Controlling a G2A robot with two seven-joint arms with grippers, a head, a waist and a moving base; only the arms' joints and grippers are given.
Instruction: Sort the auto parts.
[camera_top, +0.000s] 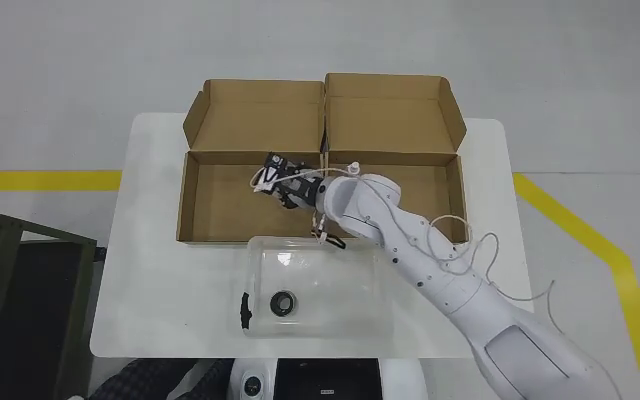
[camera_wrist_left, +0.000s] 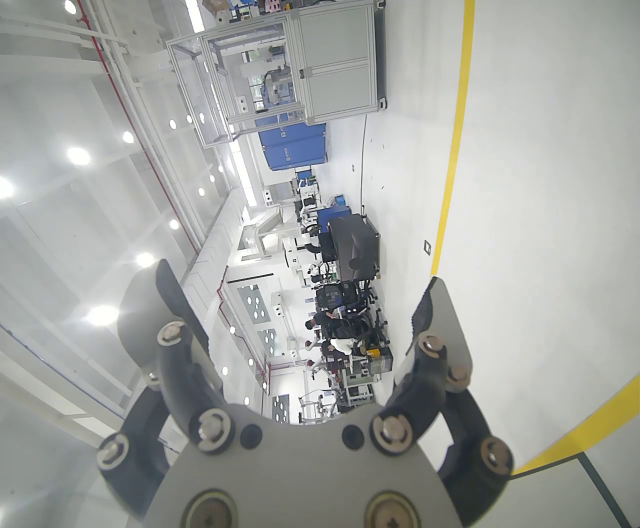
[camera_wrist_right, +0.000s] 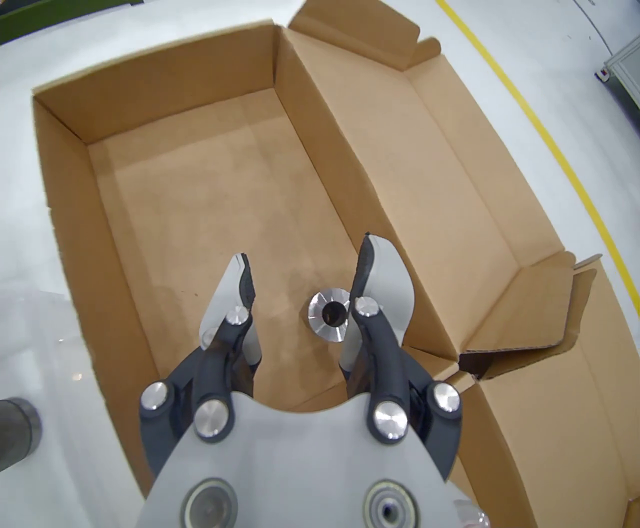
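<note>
Jaws on both arms gape; right wrist view reveals metal bushing (camera_wrist_right: 328, 315) in box (camera_wrist_right: 175, 200).

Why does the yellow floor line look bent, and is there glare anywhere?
Left wrist view: the yellow line bows, likely from wide-lens distortion, and the ceiling lights flare into white blobs. Right wrist view: the metal part glints in the box. Top view: pale reflections on the clear bin; shadows are soft.
</note>
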